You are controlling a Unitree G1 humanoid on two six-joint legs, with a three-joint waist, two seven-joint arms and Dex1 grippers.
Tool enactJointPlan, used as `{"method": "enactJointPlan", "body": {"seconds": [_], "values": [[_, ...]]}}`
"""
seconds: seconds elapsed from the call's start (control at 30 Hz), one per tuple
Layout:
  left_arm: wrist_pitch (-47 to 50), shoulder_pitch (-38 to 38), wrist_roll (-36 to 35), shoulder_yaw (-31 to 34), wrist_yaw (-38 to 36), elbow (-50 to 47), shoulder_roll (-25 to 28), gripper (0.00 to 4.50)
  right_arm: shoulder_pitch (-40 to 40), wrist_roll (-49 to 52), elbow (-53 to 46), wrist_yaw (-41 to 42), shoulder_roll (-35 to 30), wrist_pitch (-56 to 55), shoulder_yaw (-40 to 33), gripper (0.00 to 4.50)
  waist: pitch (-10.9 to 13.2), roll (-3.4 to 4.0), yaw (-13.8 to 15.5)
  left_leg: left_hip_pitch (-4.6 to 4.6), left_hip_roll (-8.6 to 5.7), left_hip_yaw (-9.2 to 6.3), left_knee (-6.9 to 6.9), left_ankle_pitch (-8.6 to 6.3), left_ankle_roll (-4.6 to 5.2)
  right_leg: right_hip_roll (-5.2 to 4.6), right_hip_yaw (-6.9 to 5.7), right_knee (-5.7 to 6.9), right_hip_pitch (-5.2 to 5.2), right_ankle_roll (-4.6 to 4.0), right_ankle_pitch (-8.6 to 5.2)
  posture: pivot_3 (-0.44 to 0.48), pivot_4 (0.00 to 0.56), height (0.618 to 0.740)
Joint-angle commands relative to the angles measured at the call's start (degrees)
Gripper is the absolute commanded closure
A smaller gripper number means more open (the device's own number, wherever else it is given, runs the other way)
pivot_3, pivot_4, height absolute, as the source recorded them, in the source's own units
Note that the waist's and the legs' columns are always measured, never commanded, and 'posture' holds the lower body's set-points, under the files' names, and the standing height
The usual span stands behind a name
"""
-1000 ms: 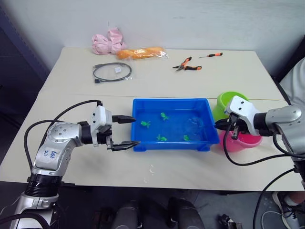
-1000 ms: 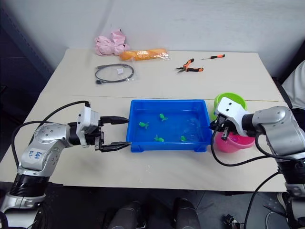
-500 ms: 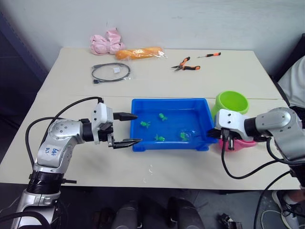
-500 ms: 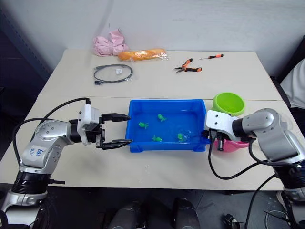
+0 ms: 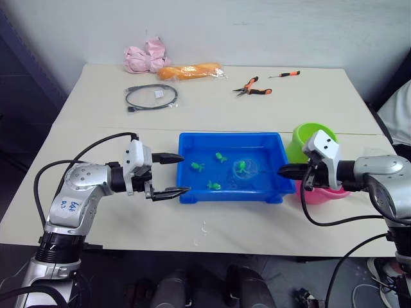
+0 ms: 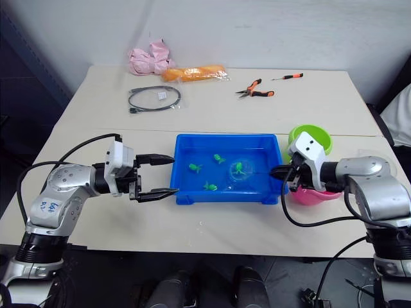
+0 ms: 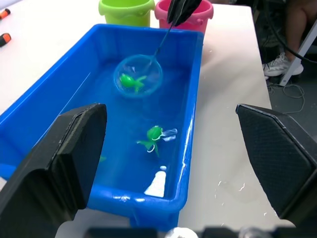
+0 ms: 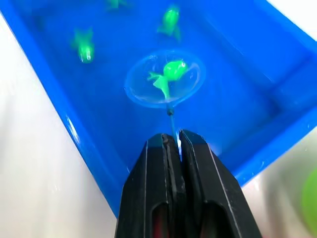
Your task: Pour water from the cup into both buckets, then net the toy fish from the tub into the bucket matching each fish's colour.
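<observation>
The left gripper (image 5: pixel 168 174) hangs open just left of the tub (image 5: pixel 192 193). The right gripper (image 8: pixel 171 144) pinches the net (image 8: pixel 165 84) handle (hoop over the tub, a green fish (image 8: pixel 168 73) inside). Right of the tub stand the green bucket (image 5: pixel 300 140) and pink bucket (image 5: pixel 324 192).

Both arms are rounded silver-grey metal shells with black joints, each ending in a white wrist block and black tapered jaws. Black cables loop along each forearm. The left arm (image 5: pixel 80 192) bears handwritten blue markings on its shell.
</observation>
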Motion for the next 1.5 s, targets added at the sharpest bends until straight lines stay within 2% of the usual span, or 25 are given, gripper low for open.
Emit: {"method": "enactJointPlan", "body": {"seconds": [0.03,0.27,0.5,0.63,0.77,0.9,1.23,1.5], "values": [[1.6,-1.6,-3.6,2.5,2.3,-1.6,-1.9,0.03,5.8,5.9,-7.6,-0.9,0.5,-1.5,-10.1,4.5,0.0,0.0,0.0,0.0,-0.01,0.01,0.0,0.0,0.0,0.0,0.0,-0.01,0.0,0.0,0.0,0.0,0.15,0.74],[3.2,-7.6,-5.0,2.2,4.5,-0.8,-4.4,0.03,16.0,9.1,-14.9,-7.4,3.6,-1.2,-19.1,4.5,0.0,-0.01,1.3,0.01,-0.01,-0.01,0.0,0.0,0.0,0.02,0.0,-0.01,0.03,0.01,0.0,0.0,0.15,0.74],[2.9,-10.9,-5.4,2.7,6.2,1.7,-7.3,0.03,21.5,14.1,-20.2,-13.4,6.2,0.3,-28.6,4.5,0.0,-0.01,1.2,0.02,-0.05,-0.01,-0.01,0.01,0.01,0.12,0.01,0.0,0.03,0.02,0.01,0.0,0.15,0.74],[2.7,-11.4,-5.4,2.6,6.0,2.9,-7.7,0.03,23.4,13.0,-16.6,-13.7,3.9,-3.6,-34.7,4.5,0.0,-0.01,1.2,0.03,-0.05,0.02,-0.01,0.01,0.02,0.13,0.03,0.01,0.04,0.02,0.01,0.0,0.15,0.74],[2.2,-12.3,-5.3,2.3,6.9,3.5,-9.0,0.03,22.4,10.6,-9.3,-16.1,1.8,-6.5,-37.1,4.5,0.0,-0.01,1.3,0.04,-0.1,0.03,-0.01,0.04,0.08,0.15,0.03,0.01,0.05,0.03,0.01,0.0,0.15,0.74],[0.9,-12.6,-4.3,2.4,9.0,3.6,-10.5,0.03,19.6,6.4,-1.6,-21.1,1.5,-10.9,-35.6,4.5,0.0,-0.01,1.2,0.04,-0.12,0.03,-0.01,0.04,0.09,0.13,0.03,0.0,0.05,0.03,0.02,0.0,0.15,0.74],[0.7,-11.5,-4.7,2.5,11.8,1.3,-11.4,0.03,19.2,-9.6,9.1,-31.4,4.2,-33.4,-25.7,4.5,0.0,0.0,1.1,0.06,-0.12,0.1,-0.03,0.08,0.06,0.22,0.06,0.04,0.04,0.04,0.01,0.0,0.15,0.74],[1.1,-10.6,-4.9,2.0,12.0,0.6,-11.5,0.03,19.6,-27.7,14.9,-40.6,-2.3,-51.9,-18.5,4.5,0.0,0.01,1.1,0.07,-0.12,0.1,-0.03,0.09,0.05,0.21,0.09,0.04,0.04,0.05,0.01,0.0,0.15,0.74]]}}
